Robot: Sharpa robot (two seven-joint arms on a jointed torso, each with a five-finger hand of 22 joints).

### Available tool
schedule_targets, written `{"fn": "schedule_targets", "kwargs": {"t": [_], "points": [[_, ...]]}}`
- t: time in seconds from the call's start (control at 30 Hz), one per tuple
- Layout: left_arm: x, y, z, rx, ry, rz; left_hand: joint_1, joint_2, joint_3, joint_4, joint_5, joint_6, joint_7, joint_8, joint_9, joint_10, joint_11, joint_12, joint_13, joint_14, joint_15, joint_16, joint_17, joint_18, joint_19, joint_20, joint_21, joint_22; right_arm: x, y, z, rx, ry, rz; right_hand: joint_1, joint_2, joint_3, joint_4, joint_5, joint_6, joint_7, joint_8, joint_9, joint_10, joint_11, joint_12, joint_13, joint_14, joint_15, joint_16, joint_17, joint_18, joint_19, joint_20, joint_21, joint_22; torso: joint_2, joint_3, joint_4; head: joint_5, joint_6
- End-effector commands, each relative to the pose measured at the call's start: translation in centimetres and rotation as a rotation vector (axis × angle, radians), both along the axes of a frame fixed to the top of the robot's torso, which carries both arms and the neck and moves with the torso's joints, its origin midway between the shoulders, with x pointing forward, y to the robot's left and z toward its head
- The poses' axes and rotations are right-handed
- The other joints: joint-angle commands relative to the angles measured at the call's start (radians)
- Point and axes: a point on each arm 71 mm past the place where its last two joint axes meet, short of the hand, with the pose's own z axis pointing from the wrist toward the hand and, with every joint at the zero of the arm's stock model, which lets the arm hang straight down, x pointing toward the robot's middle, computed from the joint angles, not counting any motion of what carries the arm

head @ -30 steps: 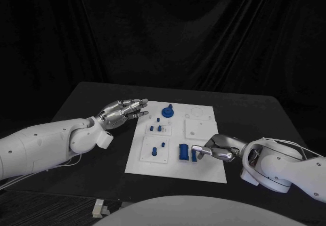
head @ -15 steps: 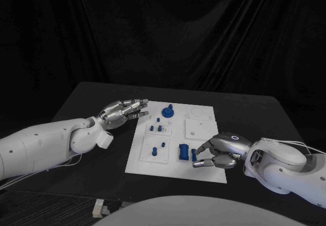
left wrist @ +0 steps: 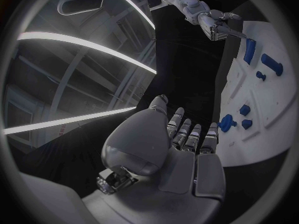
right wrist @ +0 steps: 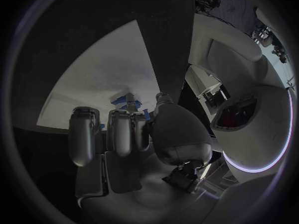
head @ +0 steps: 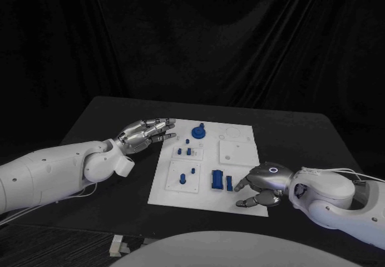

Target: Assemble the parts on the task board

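The white task board (head: pixel 241 150) lies mid-table with blue parts on it: a round knob (head: pixel 198 132), small pegs (head: pixel 186 150), a peg (head: pixel 183 178), a tall block (head: pixel 217 179) and a small piece (head: pixel 230 183) beside it. My right hand (head: pixel 258 188) hangs palm-down over the board's near right corner with its fingers curled. One fingertip is just beside the small piece; the hand isn't gripping it. My left hand (head: pixel 145 132) hovers by the board's far left edge, fingers apart and holding nothing. The left wrist view shows that hand (left wrist: pixel 181 149), the board (left wrist: pixel 274 104) and the block (left wrist: pixel 249 50).
The black table (head: pixel 104 128) runs wide on both sides of the board. Two raised white square plates (head: pixel 237 151) sit on the board's left half. A black curtain closes off the back.
My right hand has rolled palm-down and slid toward the board's near right corner, its fingers drawing back from the small blue piece. The left hand has stayed put.
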Motion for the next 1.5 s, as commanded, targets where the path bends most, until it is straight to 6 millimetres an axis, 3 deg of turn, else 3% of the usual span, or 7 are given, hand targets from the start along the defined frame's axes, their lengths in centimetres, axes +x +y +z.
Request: {"fn": "schedule_targets", "kwargs": {"t": [0.03,0.4,0.77,1.03,1.5], "points": [[-0.1,-0.1,0.0,-0.023,0.000,-0.005,0.007,0.002,0.006,-0.001,0.005,-0.008,0.012,-0.004,-0.001,0.000,0.009,0.001,0.001,-0.003,0.007,0.005,0.001,0.006,0.004,0.001,0.006,0.000,0.1,-0.1,-0.3,-0.055,-0.016,0.003,0.030,-0.006,0.002,-0.001,0.003,-0.017,-0.001,-0.002,-0.002,0.104,-0.007,0.005,0.260,0.071,-0.006,-0.002,0.047,-0.007,0.059,-0.007,0.002,0.232,0.000,0.0000,0.0009,-0.001,0.000],[-0.3,0.0,-0.3,-0.022,0.006,-0.003,0.011,0.002,0.009,-0.005,0.009,-0.008,0.012,-0.004,-0.001,0.000,0.009,0.000,0.001,-0.003,0.007,0.005,0.001,0.005,0.004,0.001,0.006,0.000,0.0,0.4,-0.1,-0.007,-0.051,0.026,0.116,-0.017,0.007,-0.016,0.008,-0.047,-0.012,-0.002,-0.003,0.104,-0.015,0.003,0.258,0.070,-0.012,-0.003,0.043,-0.008,0.061,-0.012,0.006,0.233,0.000,0.0001,0.0002,0.001,0.000],[-0.4,0.1,-0.3,-0.020,0.008,0.000,0.012,0.002,0.010,-0.006,0.010,-0.009,0.012,-0.005,-0.001,0.000,0.009,0.000,0.001,-0.003,0.007,0.005,0.001,0.005,0.004,0.001,0.006,-0.001,-0.5,0.9,0.7,0.050,-0.142,0.111,0.144,-0.020,0.002,-0.016,-0.001,0.016,-0.018,0.013,0.003,0.105,-0.019,0.006,0.263,0.073,-0.015,0.004,0.060,-0.014,0.071,-0.016,0.025,0.240,-0.001,0.0001,0.0007,0.001,0.000],[-0.4,0.1,-0.3,-0.023,0.006,0.000,0.013,0.002,0.012,-0.007,0.011,-0.009,0.012,-0.005,-0.001,0.000,0.009,-0.001,0.001,-0.003,0.008,0.005,0.001,0.005,0.004,0.001,0.006,-0.001,-0.6,1.0,0.8,0.069,-0.165,0.134,0.164,-0.014,0.002,-0.014,0.000,0.050,0.001,0.019,0.004,0.105,-0.009,0.006,0.263,0.073,-0.011,0.005,0.060,-0.014,0.072,-0.013,0.026,0.241,-0.001,0.0000,0.0002,-0.001,0.000],[-0.4,0.2,-0.3,-0.023,0.007,0.000,0.013,0.002,0.012,-0.008,0.012,-0.010,0.012,-0.005,-0.001,-0.001,0.009,-0.001,0.001,-0.003,0.008,0.005,0.001,0.005,0.004,0.001,0.006,-0.002,-0.3,1.1,0.1,0.020,-0.149,0.085,0.163,-0.011,-0.005,-0.001,-0.021,0.034,0.002,0.003,-0.002,0.104,-0.005,0.005,0.261,0.072,-0.006,0.003,0.053,-0.013,0.070,-0.009,0.022,0.239,-0.001,-0.0002,0.0002,0.001,0.000]]}}
